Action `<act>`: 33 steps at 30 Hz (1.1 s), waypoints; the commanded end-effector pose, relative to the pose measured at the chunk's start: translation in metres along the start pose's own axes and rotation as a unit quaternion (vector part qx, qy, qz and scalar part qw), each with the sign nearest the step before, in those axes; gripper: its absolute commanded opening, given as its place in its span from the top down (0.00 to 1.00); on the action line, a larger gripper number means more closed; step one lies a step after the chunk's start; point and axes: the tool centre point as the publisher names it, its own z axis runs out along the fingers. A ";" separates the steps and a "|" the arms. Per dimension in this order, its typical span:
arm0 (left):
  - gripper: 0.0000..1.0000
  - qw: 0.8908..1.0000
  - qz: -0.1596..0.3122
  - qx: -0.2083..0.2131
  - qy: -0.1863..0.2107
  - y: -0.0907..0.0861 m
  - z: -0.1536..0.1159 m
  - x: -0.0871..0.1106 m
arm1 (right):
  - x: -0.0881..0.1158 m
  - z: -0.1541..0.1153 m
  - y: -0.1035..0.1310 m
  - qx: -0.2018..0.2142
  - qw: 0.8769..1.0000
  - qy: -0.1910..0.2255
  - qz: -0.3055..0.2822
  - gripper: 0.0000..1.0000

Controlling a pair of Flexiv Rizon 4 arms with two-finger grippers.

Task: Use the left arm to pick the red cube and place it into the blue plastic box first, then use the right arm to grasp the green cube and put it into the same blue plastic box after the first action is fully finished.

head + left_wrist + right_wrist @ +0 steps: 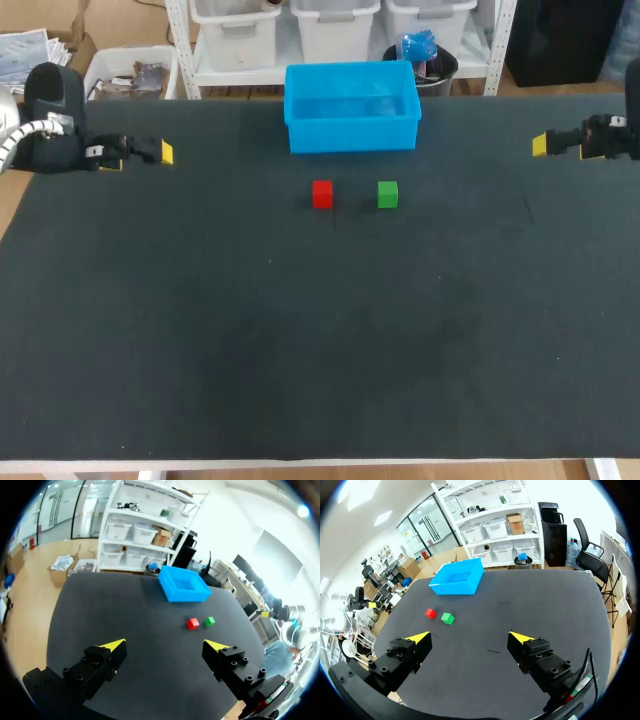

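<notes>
The dark counter point(300, 350) carries everything. At its far edge, about the middle, sits the blue box point(352, 135), open at the top and with nothing showing inside. It looks like thin, light plastic, so a knock against a wall would probably slide it. Its walls also stand taller than either cube, so a load has to be lifted over the rim, not pushed in.

The left arm point(55, 125) hangs over the far left of the counter, well apart from the cubes. In the left wrist view its jaws are spread wide and hold nothing. The right arm point(605, 138) is at the far right, its jaws equally wide and empty.

The red cube point(322, 194) lies flat on the counter just in front of the box, toward the box's left half. It is likely light and rigid, with flat, fairly smooth faces. A squeeze across two opposite side faces, low and centred, should hold it without tipping.

The green cube point(388, 194) sits near its right side, apart from it, with a gap between them. That neighbour is the main obstacle. A finger lowered into the gap could nudge it, so gripping the near and far faces seems safer, though the box's front wall is not far behind.
</notes>
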 end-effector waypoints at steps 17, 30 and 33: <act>0.00 0.962 0.070 -0.197 0.174 -0.087 0.106 -0.041 | 0.000 0.000 0.000 0.000 1.000 0.000 0.000 0.00; 0.00 0.962 0.043 -0.180 0.200 -0.091 0.115 -0.038 | 0.000 0.000 0.000 0.000 1.000 0.000 0.000 0.00; 0.00 0.962 0.043 -0.180 0.200 -0.091 0.115 -0.038 | 0.000 0.000 0.000 0.000 1.000 0.000 0.000 0.00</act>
